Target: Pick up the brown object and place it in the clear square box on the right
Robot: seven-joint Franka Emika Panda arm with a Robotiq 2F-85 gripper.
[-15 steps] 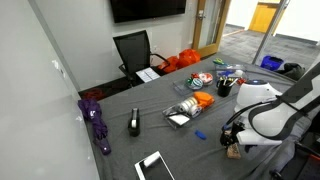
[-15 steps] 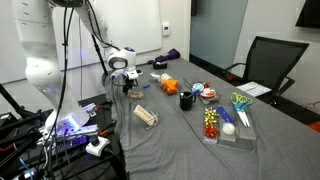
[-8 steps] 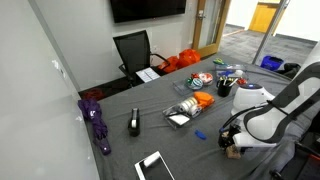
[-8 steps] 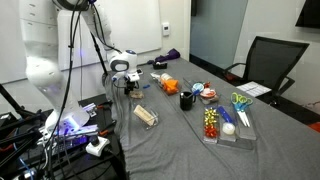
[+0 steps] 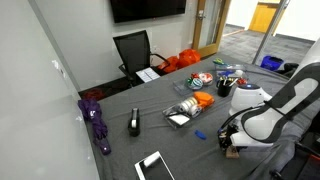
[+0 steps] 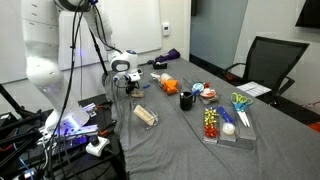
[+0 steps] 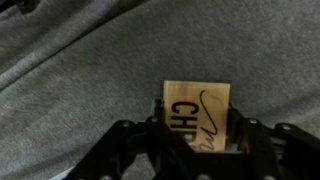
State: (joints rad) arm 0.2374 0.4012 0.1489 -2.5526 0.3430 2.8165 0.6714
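Note:
In the wrist view the brown object (image 7: 198, 112), a flat tan block with dark lettering, lies on the grey cloth between my fingers, which press on both of its long sides. My gripper (image 7: 198, 135) is shut on it. In an exterior view the gripper (image 5: 232, 145) points down at the table's near right edge, with the block (image 5: 233, 153) under it. Seen from the other side, the gripper (image 6: 127, 88) is low at the table's left edge. A clear square box (image 5: 183, 113) stands mid-table, to the left of the gripper.
A tan block (image 6: 146, 116) lies on the cloth nearer the camera than the gripper; I cannot tell if it is the held one. An orange bundle (image 5: 201, 100), a black cup (image 6: 187, 100), a clear tray of colourful bits (image 6: 225, 125) and a purple umbrella (image 5: 96, 122) share the table.
The jaws have closed from wide open onto the sides of the brown block. The arm has barely moved.

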